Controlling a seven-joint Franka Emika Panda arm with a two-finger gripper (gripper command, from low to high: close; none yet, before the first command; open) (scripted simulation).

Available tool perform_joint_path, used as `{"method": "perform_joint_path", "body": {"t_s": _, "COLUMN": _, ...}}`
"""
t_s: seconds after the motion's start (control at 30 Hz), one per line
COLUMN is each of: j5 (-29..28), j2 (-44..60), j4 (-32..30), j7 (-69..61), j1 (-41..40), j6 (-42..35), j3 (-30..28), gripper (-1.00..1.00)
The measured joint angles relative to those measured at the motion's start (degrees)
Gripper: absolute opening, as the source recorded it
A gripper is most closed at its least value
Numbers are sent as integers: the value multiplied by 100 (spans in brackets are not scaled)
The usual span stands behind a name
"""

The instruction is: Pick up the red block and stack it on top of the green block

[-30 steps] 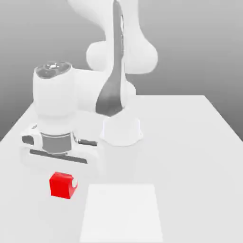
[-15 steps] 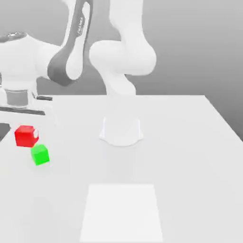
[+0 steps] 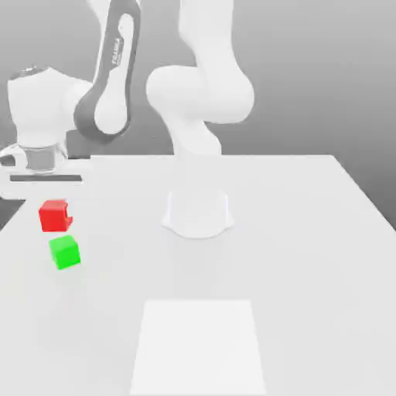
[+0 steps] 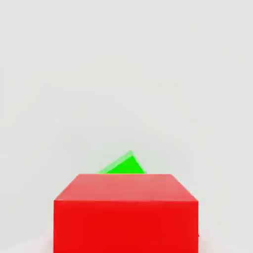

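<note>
— Leaning far out toward the exterior view's left, elbow up, forearm angled down to a hand [image 3: 54,209] pointed straight at the surface [image 3: 294,232].

— And the grip?

— Clamped on the red block [image 3: 52,216], gripped at its sides and hung just under the hand, clear of the surface.

— Placed where against the green block [image 3: 64,252]?

— Above it and a little toward the exterior view's left, apart, not touching. Seen from the hand view as a red block [image 4: 126,212] up close with a slice of green block [image 4: 122,165] poking out past its top edge.

— Room to move?

— Tight on one side: worked close to the surface's edge at the exterior view's left. Wide bare stretch toward the exterior view's right, past the arm's base [image 3: 198,213] and a pale square patch [image 3: 199,346].

— Any long axis?

— None, both cubes. Red one held level and square to the hand view; green one sat flat, turned slightly, one corner forward.
</note>
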Motion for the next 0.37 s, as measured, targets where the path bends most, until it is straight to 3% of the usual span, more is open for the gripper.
{"method": "perform_joint_path", "body": {"t_s": 0.17, "j5": 589, "j2": 448, "j4": -3, "j7": -404, "j1": 271, "j6": 399, "j3": -112, "gripper": -100}}
{"method": "perform_joint_path", "body": {"t_s": 0.33, "j5": 1547, "j2": 935, "j4": 0, "j7": -1077, "j1": 454, "j6": 774, "j3": 8, "gripper": -100}}
{"method": "perform_joint_path", "body": {"t_s": 0.37, "j5": 1777, "j2": 1033, "j4": 4, "j7": -1242, "j1": 462, "j6": 842, "j3": 78, "gripper": 100}}
